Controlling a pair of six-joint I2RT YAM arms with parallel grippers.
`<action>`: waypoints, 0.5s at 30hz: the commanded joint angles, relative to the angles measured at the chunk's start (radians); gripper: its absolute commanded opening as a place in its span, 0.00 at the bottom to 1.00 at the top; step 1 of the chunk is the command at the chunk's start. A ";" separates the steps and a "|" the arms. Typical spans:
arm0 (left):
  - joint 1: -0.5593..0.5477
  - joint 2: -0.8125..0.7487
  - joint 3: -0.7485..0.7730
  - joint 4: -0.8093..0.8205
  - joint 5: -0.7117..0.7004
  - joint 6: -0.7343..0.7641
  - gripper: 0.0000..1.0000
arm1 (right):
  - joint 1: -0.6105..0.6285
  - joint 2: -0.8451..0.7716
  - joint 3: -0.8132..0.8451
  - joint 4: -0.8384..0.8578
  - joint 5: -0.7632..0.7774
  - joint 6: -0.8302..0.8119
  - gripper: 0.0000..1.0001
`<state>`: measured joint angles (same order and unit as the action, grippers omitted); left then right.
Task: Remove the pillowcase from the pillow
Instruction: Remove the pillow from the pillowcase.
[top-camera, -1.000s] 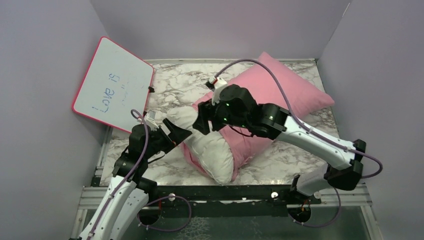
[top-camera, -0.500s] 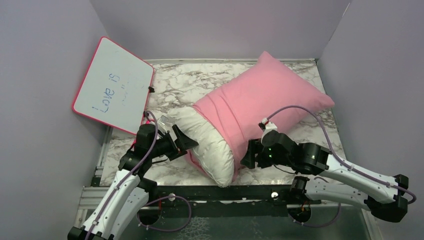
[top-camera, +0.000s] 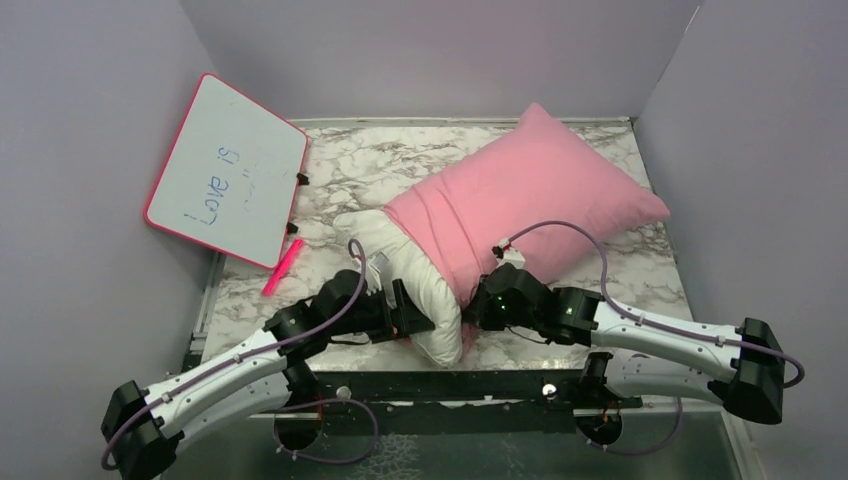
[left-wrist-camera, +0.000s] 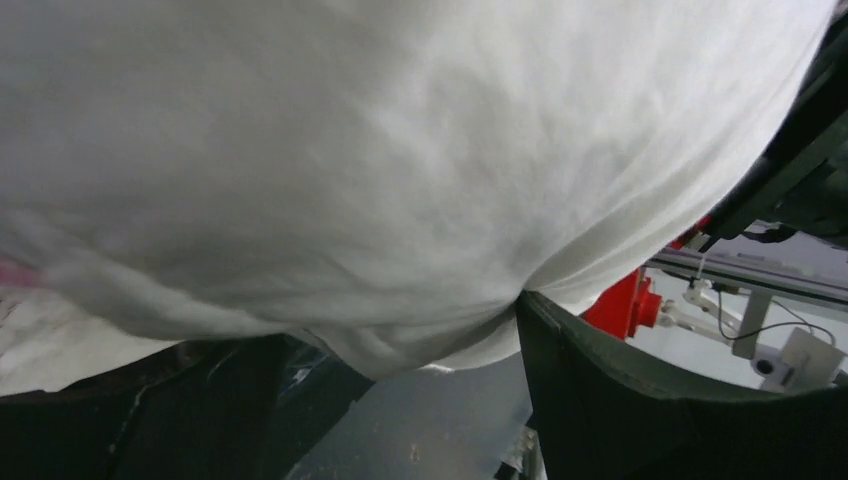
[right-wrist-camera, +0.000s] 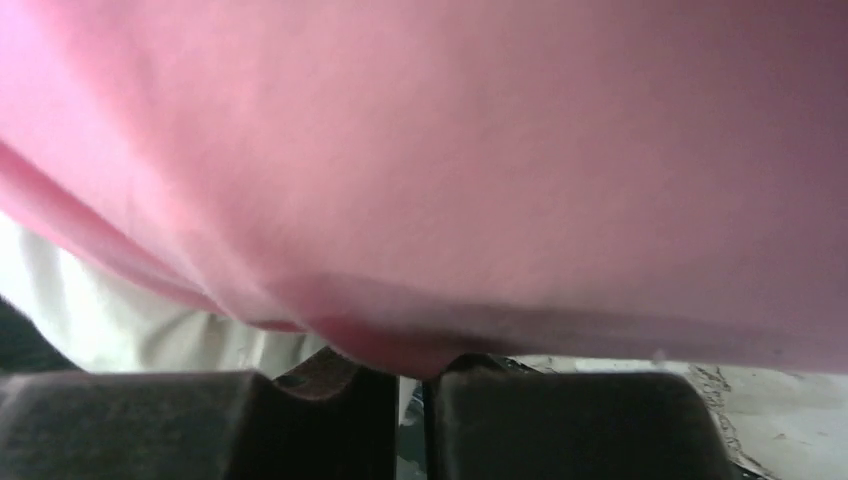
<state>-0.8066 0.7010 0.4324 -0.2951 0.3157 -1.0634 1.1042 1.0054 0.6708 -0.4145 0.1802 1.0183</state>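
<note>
The marble desk (top-camera: 620, 270) is the biggest thing here. On it lies the pillow (top-camera: 425, 290), slanting from the far right corner down to the near middle. The pink pillowcase (top-camera: 530, 195) covers its far part. The near end pokes out, white and puffy.

A whiteboard (top-camera: 228, 170) with a pink frame leans on the left wall. It has "Love is" written on it in blue.

My left hand (top-camera: 405, 318) is at the bare white end of the pillow, near the front edge of the desk. Its fingers (left-wrist-camera: 620, 400) are spread apart, and the white pillow bulges down between them.

My right hand (top-camera: 472, 310) is just beside it, at the open edge of the pillowcase. Its fingers (right-wrist-camera: 560, 425) are pressed almost together, pinching a fold of the pink cloth.

A small pink marker (top-camera: 282, 268) lies on the desk below the whiteboard.
</note>
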 joint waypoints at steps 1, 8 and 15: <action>-0.193 -0.031 -0.075 0.161 -0.304 -0.196 0.81 | 0.000 0.013 0.066 0.041 0.111 0.044 0.10; -0.218 0.127 -0.002 0.291 -0.277 -0.093 0.98 | 0.000 -0.063 0.035 0.080 0.043 -0.048 0.01; -0.239 0.229 0.074 0.273 -0.304 -0.056 0.52 | 0.000 -0.118 0.043 -0.004 0.082 -0.052 0.01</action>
<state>-1.0306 0.9085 0.4629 -0.0757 0.0803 -1.1557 1.0996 0.9344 0.6868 -0.4789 0.2405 0.9707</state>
